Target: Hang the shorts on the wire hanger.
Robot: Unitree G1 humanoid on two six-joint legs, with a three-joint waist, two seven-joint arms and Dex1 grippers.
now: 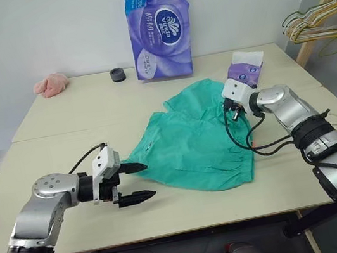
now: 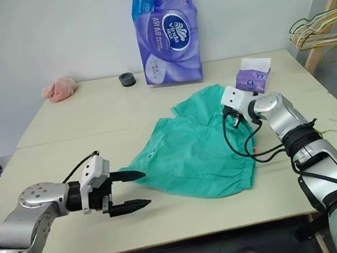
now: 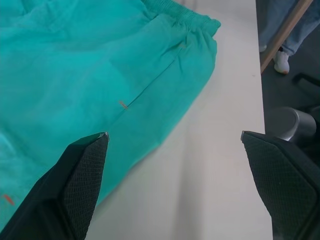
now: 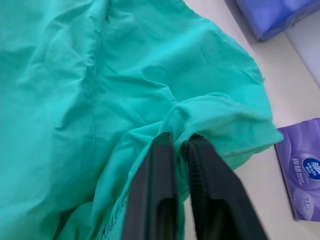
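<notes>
Shorts (image 1: 191, 145) lie spread flat mid-counter (image 1: 88, 107), soft, light and limp, so they will sag and slide on thin wire; the gathered waistband looks the firmest hold. Right gripper (image 4: 181, 142) is at the far end of the waistband, fingers nearly together, seemingly gripping a fold of the shorts. Left gripper (image 1: 136, 183), fingers spread, hovers by the near edge.

Left arm low at 8 o'clock, forearm reaching toward 3 o'clock, left gripper (image 1: 134, 183) with fingers (image 3: 82, 175) spread wide apart, right arm stretched from 4 o'clock toward 11 o'clock, elbow bent, right gripper (image 1: 236, 114) tilted downward, fingers (image 4: 162, 185) nearly together with a narrow gap
</notes>
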